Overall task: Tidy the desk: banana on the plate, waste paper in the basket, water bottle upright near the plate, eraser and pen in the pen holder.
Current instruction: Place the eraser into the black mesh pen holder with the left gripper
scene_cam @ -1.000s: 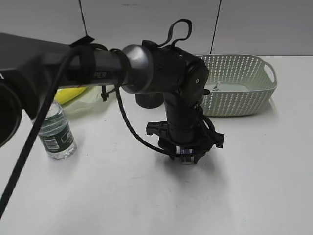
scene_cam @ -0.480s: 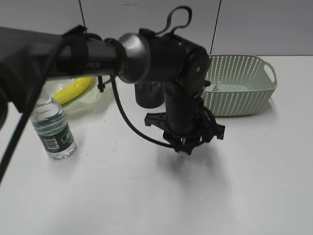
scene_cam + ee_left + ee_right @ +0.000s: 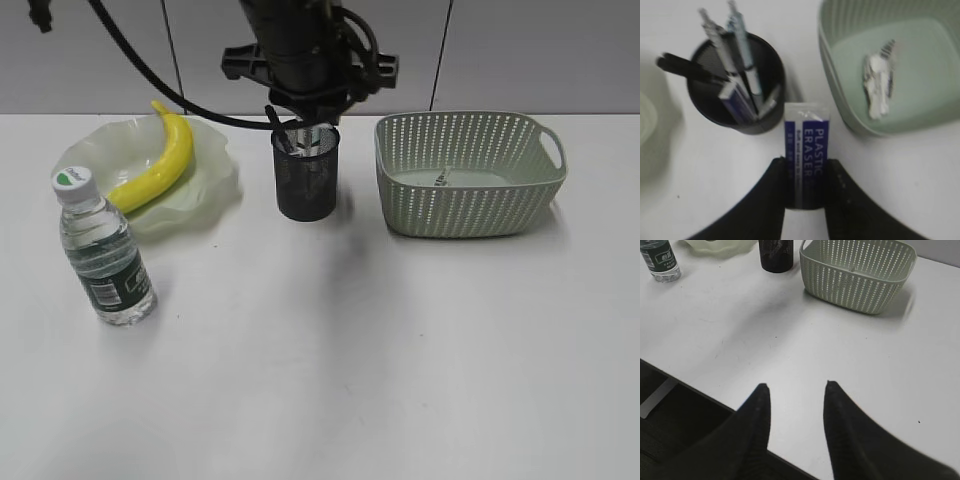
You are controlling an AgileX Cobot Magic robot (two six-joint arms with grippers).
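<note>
**Left pincer carries the eraser over the pen holder**

Left pincer (image 3: 805,167) is clamped on the eraser (image 3: 806,150), a white block in a blue sleeve whose far end juts past the fingers. In the left wrist view the eraser seems to hang just beside the near rim of the pen holder (image 3: 736,82), between it and the basket (image 3: 880,75), but the high view shows the pincer right above the pen holder. To do this step well, the pincer should aim for a gap before letting go, since the pens lean across much of the mouth; dropped onto the rim, the eraser could bounce out onto the tabletop (image 3: 330,370).

The pen holder already has several pens and what looks like another blue-sleeved block inside. The waste paper (image 3: 879,82) lies on the basket floor. The banana (image 3: 160,165) rests on the plate (image 3: 215,185), and the water bottle (image 3: 102,250) stands upright close by.

The right pincer (image 3: 796,390) hovers with its fingers apart and nothing between them, over the near tabletop edge, well away from the work.
</note>
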